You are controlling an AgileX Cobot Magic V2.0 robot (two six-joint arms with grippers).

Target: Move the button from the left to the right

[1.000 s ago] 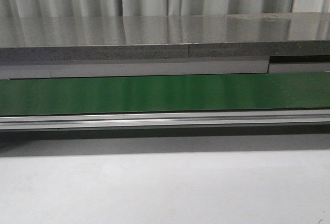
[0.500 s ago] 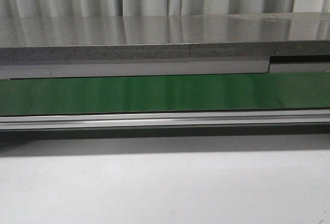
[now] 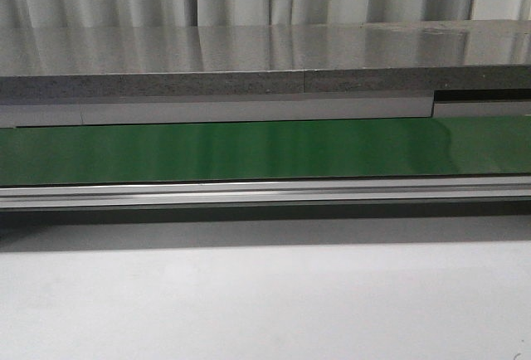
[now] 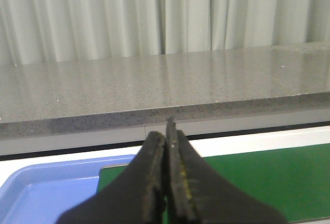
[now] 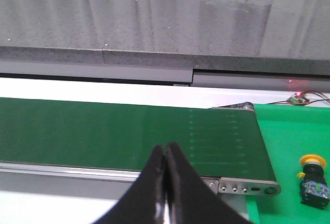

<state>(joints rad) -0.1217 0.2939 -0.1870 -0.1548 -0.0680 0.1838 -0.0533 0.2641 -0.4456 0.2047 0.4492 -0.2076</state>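
Open room is left above the green belt (image 3: 265, 151). Passage on its far side is bounded by the raised grey counter (image 3: 265, 65), on its near side by an aluminium rail (image 3: 265, 193).

L gripper (image 4: 166, 146) closed, empty; R gripper (image 5: 166, 154) closed, empty, both held level.
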